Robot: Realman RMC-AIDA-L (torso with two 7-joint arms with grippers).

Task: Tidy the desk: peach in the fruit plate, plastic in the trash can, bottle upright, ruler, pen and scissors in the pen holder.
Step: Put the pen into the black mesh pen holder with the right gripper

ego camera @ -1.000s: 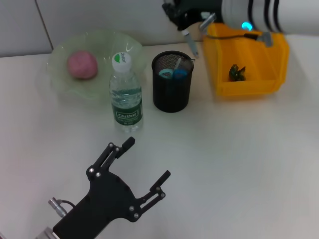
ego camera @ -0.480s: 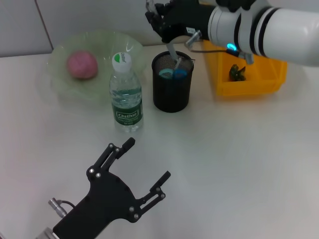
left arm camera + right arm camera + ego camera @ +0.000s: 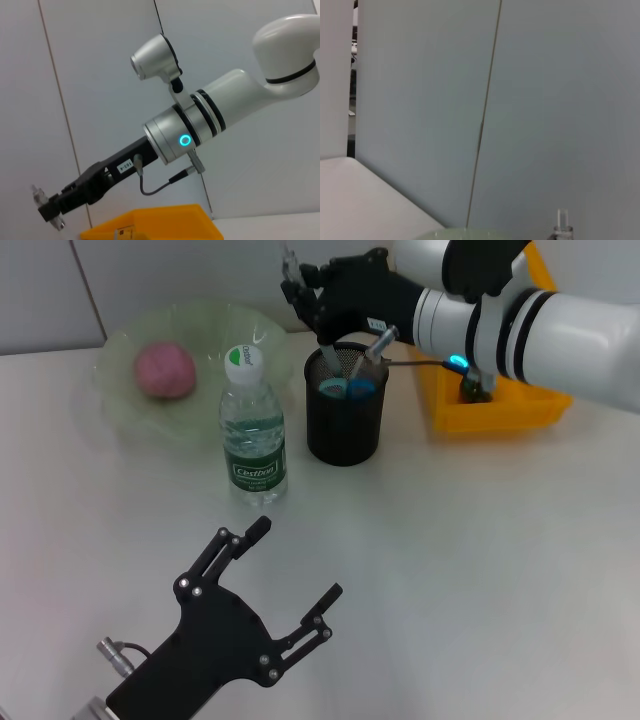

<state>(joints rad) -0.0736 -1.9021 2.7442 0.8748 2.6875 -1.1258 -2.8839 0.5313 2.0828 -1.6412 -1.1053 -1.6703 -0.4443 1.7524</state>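
Head view is showing the right pincer [image 3: 305, 290] hovering just above the black mesh pen holder [image 3: 345, 420], gripping a thin clear pen [image 3: 325, 335] whose lower end is dipping into the holder beside the blue-handled scissors [image 3: 345, 388]. The left pincer [image 3: 285, 560] is resting wide open over the near worktop [image 3: 480, 560], while the bottle [image 3: 252, 430] is standing upright, the peach [image 3: 165, 370] is sitting in the green fruit plate [image 3: 200, 330], and the plastic [image 3: 475, 386] is lying in the yellow trash can [image 3: 500, 410].

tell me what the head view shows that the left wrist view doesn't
Only the head view shows the desk items: peach in the green plate, upright bottle, black pen holder and the left hand, open and low over the desk. Only the left wrist view shows the right arm's side against the wall. Both show the right hand and yellow bin.
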